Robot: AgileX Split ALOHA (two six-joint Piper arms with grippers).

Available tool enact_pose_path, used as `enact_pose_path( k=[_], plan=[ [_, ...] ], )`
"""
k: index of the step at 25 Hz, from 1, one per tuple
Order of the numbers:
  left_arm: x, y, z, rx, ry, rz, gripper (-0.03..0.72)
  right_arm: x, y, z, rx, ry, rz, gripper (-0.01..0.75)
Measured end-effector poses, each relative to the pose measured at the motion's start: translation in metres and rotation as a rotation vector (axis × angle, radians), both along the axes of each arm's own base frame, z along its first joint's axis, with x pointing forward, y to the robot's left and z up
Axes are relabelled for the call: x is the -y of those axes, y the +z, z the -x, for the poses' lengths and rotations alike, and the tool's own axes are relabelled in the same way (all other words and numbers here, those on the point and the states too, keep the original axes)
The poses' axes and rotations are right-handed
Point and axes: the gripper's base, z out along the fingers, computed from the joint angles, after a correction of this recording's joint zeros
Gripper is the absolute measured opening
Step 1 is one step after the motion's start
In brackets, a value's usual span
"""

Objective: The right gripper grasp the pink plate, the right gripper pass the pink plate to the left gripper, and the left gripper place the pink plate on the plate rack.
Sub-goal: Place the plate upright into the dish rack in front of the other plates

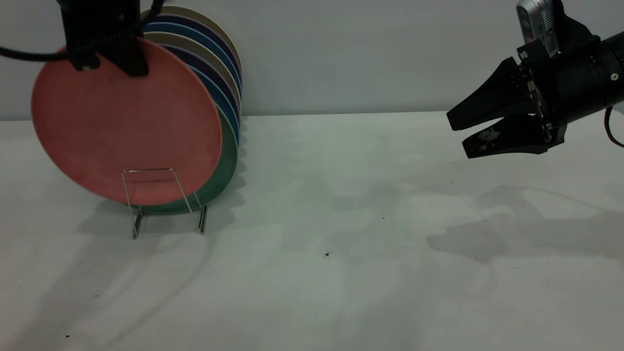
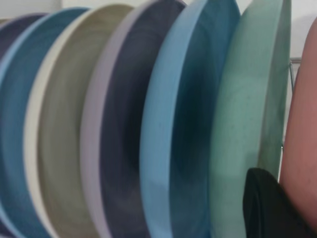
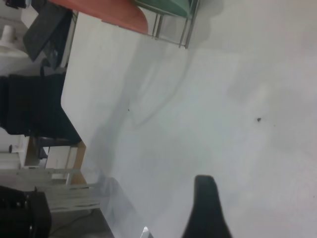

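Note:
The pink plate (image 1: pixel 122 122) stands upright, tilted back, at the front of a row of plates in the wire plate rack (image 1: pixel 148 190). Its lower edge sits behind the rack's front loop. My left gripper (image 1: pixel 109 61) comes down from above and is shut on the plate's top rim. In the left wrist view one finger (image 2: pixel 267 208) lies between the pink plate (image 2: pixel 302 148) and the mint-green plate (image 2: pixel 247 124). My right gripper (image 1: pixel 458 135) is open and empty in the air at the far right. The right wrist view shows one finger (image 3: pixel 205 208), with the pink plate (image 3: pixel 114 12) and rack (image 3: pixel 173 29) far off.
Behind the pink plate stand the mint-green plate (image 1: pixel 226 165) and several blue, purple and beige plates (image 1: pixel 219 73). The white table (image 1: pixel 341 219) stretches between the rack and the right gripper. A grey wall rises behind. The table's edge (image 3: pixel 74 129) shows in the right wrist view.

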Motion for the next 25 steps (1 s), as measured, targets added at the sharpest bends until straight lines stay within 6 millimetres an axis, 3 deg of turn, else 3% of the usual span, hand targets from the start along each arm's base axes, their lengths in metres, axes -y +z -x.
enact_pose_path(
  k=[10,12,19,25],
  plan=[
    [-0.0008,-0.0027,-0.0006,-0.015,0.016,0.002,0.12,0.0001,-0.0001,0.0001,-0.001,0.001,0.002,0.592],
    [-0.0015,-0.0031,0.0005,-0.03,0.035,0.006,0.168,0.0001,-0.0001,0.0001,-0.001,0.001,0.002,0.592],
    [-0.0064,-0.0041,0.0024,-0.062,0.061,-0.001,0.451,0.0001,-0.0002,0.0003,-0.007,-0.001,0.002,0.592],
    [-0.0096,-0.0021,0.0051,-0.08,0.078,-0.027,0.521,0.0006,-0.0012,0.001,-0.021,0.0,0.012,0.592]
  ],
)
